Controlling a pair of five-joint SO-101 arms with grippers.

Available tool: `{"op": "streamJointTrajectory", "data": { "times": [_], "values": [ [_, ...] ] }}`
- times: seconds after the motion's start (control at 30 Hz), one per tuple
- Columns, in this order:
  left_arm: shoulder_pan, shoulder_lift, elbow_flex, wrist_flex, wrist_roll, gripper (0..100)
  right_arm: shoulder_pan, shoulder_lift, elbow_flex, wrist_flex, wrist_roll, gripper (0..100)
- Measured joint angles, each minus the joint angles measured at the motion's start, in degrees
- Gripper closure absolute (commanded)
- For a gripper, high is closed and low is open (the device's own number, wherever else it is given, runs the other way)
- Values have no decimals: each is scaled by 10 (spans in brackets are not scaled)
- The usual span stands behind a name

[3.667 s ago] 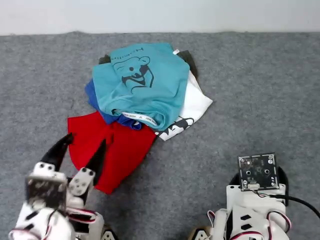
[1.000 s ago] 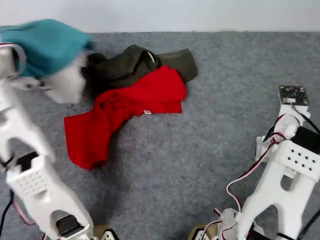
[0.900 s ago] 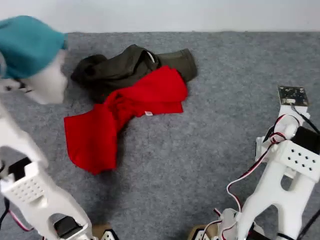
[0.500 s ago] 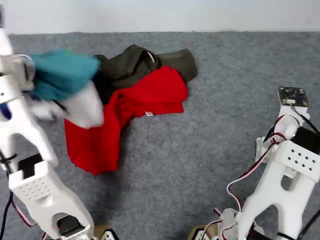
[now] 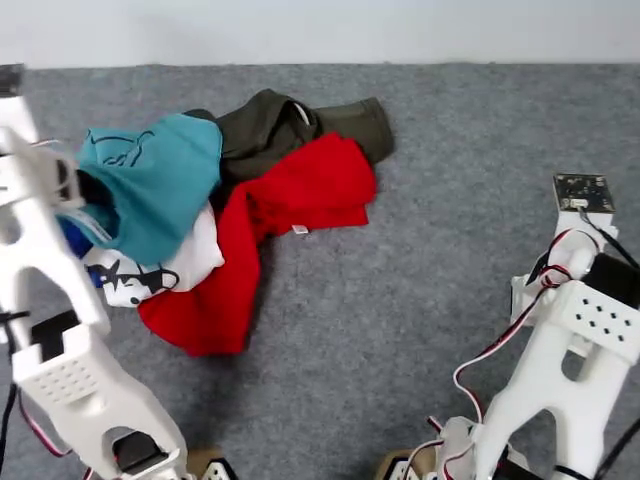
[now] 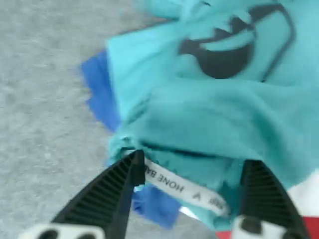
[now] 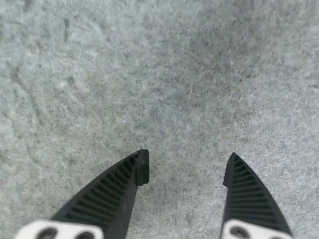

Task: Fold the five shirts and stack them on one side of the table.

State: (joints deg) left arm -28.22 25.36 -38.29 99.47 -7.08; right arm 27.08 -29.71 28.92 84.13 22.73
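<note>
A white neck tape with small dark print runs across the gap between the 2 fingertips of the left gripper. I leave the lettering unread. The tape belongs to the teal shirt, which carries a dark line drawing of a cartoon face. The white shirt shows a black cartoon figure.

The left gripper is spread wide, 1 finger on each side of the teal collar, and it pinches nothing. The right gripper is only part open, with nothing in it, over bare grey table covering.

1.0 s ago the left arm carried the teal and white bundle high at the table's far left corner, and 0.5 s ago it was swinging back, blurred. The bundle has now come down and lies spread out. The red shirt has shifted slightly at its near end. The right arm has kept its place.

The teal shirt lies rumpled on top, right under the left gripper and reaching beyond its fingertips. The blue shirt peeks out beside 1 of the fingers. The white shirt sits under the teal one and overlaps the red shirt, which stretches crumpled away from the left gripper. The olive shirt is bunched beyond them, touching both teal and red. All 5 lie well apart from the right gripper, not yet folded.
</note>
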Motion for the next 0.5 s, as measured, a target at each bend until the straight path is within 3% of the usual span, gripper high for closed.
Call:
{"op": "streamJointTrajectory", "data": {
  "times": [0.33,0.5],
  "values": [
    [258,-12,39,-6,31,698,0,0,0,0,0,743],
    [268,76,76,-62,43,698,0,0,0,0,1,743]
  ]
}}
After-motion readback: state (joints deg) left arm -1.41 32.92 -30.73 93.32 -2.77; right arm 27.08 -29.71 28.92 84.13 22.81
